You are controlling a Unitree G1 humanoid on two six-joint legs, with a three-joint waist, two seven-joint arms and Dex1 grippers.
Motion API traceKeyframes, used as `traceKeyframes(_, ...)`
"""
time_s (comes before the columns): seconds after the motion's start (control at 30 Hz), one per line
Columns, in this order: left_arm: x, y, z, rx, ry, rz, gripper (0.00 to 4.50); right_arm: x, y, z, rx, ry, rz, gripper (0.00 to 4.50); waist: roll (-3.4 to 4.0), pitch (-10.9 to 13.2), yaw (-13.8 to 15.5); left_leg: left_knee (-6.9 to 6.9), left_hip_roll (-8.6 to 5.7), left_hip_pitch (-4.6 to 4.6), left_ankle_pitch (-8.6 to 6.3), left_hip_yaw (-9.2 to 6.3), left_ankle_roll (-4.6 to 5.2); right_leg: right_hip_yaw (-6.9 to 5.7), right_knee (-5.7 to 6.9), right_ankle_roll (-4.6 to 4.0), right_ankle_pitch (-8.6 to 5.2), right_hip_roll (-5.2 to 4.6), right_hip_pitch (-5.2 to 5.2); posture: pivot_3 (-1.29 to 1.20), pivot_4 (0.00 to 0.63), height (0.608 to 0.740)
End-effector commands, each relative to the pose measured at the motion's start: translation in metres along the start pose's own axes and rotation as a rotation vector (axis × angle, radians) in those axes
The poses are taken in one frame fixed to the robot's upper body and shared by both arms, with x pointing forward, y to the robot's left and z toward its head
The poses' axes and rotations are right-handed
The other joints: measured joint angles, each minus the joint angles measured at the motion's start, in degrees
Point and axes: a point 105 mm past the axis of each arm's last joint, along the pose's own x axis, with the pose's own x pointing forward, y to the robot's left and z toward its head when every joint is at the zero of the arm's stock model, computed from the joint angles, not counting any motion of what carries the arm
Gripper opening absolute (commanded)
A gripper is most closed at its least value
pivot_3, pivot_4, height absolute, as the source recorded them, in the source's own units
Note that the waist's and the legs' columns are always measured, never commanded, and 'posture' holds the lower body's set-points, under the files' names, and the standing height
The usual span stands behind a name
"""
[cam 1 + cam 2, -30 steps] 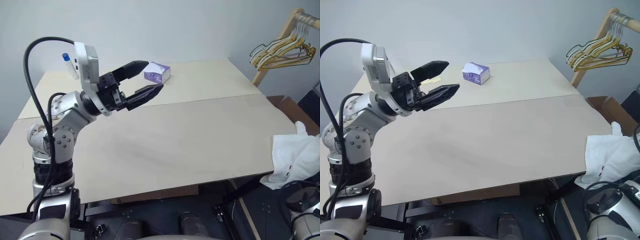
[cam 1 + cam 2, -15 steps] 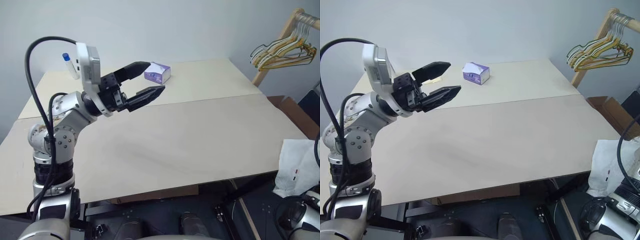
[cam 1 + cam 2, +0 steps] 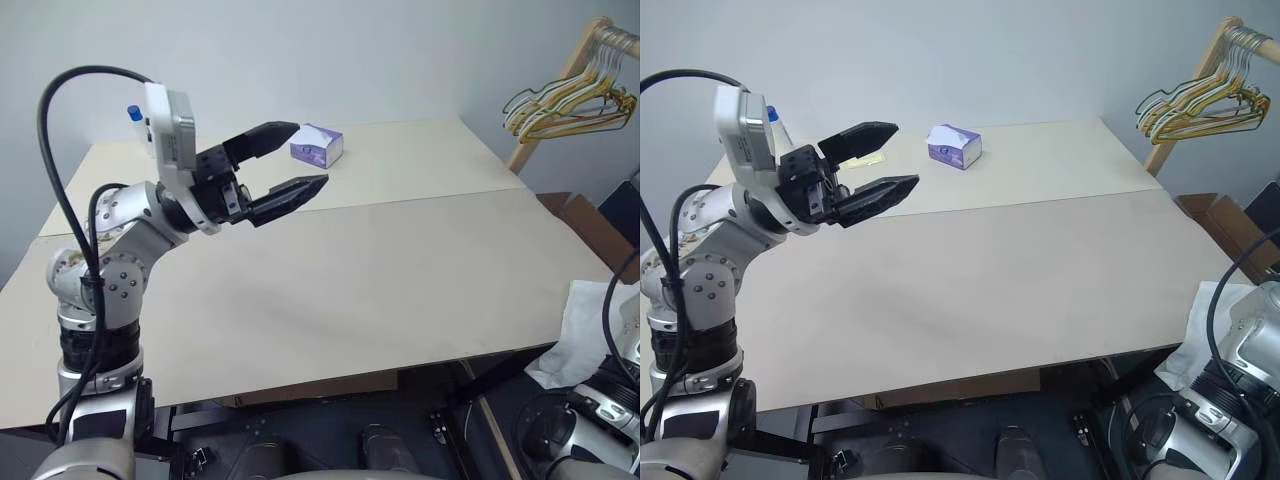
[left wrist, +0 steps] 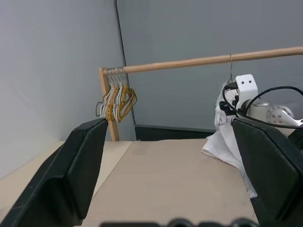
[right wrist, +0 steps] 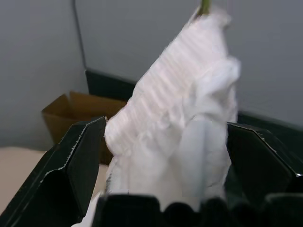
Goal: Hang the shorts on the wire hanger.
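The shorts (image 5: 175, 123) hang between the spread right gripper (image 5: 165, 165) fingers (ungripped).

Silver arm (image 3: 120, 260), black claw (image 3: 290, 160), cable (image 3: 50, 110)

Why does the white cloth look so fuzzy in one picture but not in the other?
In the right wrist view the shorts hang very near the camera between the open right pincer fingers, so they look smeared and soft. In the left wrist view they are farther off, so the shorts' edges look sharper, as does the wooden rail.
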Motion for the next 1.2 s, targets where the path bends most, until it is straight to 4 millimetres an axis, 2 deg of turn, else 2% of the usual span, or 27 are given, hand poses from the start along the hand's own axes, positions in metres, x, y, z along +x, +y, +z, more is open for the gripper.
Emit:
traceKeyframes(0.03,0.002,-0.001,0.009,0.042,-0.018,-0.010,4.50,-0.015,0.001,0.047,0.035,-0.224,-0.019,4.45,0.00,0.0,0.0,0.00,0.00,0.00,0.00,0.00,0.00,0.00,0.00,0.00,0.00,0.00,0.00,0.02,0.031,0.740)
traceKeyframes(0.17,0.001,0.000,0.009,0.046,-0.017,-0.009,4.50,-0.040,0.027,0.071,-0.004,-0.411,0.082,4.45,0.00,0.0,-0.2,0.00,0.01,0.03,0.00,0.01,0.00,0.01,0.02,0.00,0.00,0.02,0.01,0.03,0.031,0.740)
traceKeyframes(0.3,-0.001,0.002,0.007,0.053,-0.012,0.010,4.50,-0.072,0.065,0.091,-0.049,-0.626,0.302,4.45,0.00,0.0,-0.2,0.00,0.02,0.05,0.00,0.01,-0.01,0.02,0.02,0.00,0.00,0.03,0.01,0.04,0.031,0.740)
traceKeyframes(0.4,-0.006,0.004,0.000,0.073,0.012,0.048,4.50,-0.111,0.111,0.099,0.002,-0.699,0.704,4.45,0.00,0.0,-0.2,-0.01,0.01,0.05,0.00,0.01,0.00,0.03,0.01,0.00,0.00,0.03,0.01,0.06,0.031,0.740)
traceKeyframes(0.5,-0.021,-0.001,-0.020,0.072,0.102,0.049,4.50,-0.150,0.150,0.092,0.048,-0.616,1.200,4.45,-0.02,0.0,-0.2,-0.05,0.07,0.12,0.00,0.02,0.00,0.04,-0.01,-0.01,0.00,0.07,0.06,0.07,0.031,0.740)
traceKeyframes(0.63,-0.041,-0.004,-0.043,0.098,0.210,0.110,4.50,-0.195,0.173,0.079,0.033,-0.495,1.684,4.45,-0.09,0.1,0.6,-0.09,0.14,0.11,0.00,-0.01,0.00,-0.06,-0.02,-0.03,0.00,0.09,0.03,0.11,0.030,0.740)
traceKeyframes(0.73,-0.050,-0.007,-0.052,0.109,0.248,0.151,4.50,-0.226,0.179,0.064,-0.073,-0.456,1.944,4.45,-0.16,0.1,1.8,-0.07,0.14,0.10,0.00,0.00,0.00,-0.09,-0.04,-0.04,0.01,0.05,0.03,0.14,0.028,0.740)
traceKeyframes(0.87,-0.060,-0.011,-0.064,0.158,0.322,0.187,4.50,-0.254,0.174,0.038,-0.220,-0.381,2.216,4.45,-0.18,0.1,3.8,-0.07,0.15,0.06,-0.01,-0.03,0.00,-0.20,-0.05,-0.06,-0.01,0.04,-0.01,0.18,0.026,0.740)
traceKeyframes(0.97,-0.066,-0.011,-0.070,0.171,0.350,0.216,4.50,-0.257,0.173,0.028,-0.279,-0.350,2.280,4.45,-0.18,0.1,5.3,-0.07,0.14,0.03,-0.01,-0.02,-0.01,-0.22,-0.06,-0.07,-0.01,0.02,-0.03,0.20,0.023,0.740)
traceKeyframes(1.2,-0.073,-0.013,-0.075,0.174,0.369,0.226,4.50,-0.253,0.168,0.025,-0.278,-0.310,2.284,4.45,-0.19,0.1,7.1,-0.04,0.14,-0.03,0.00,-0.05,-0.03,-0.30,-0.03,-0.10,0.00,0.00,-0.07,0.19,0.012,0.740)
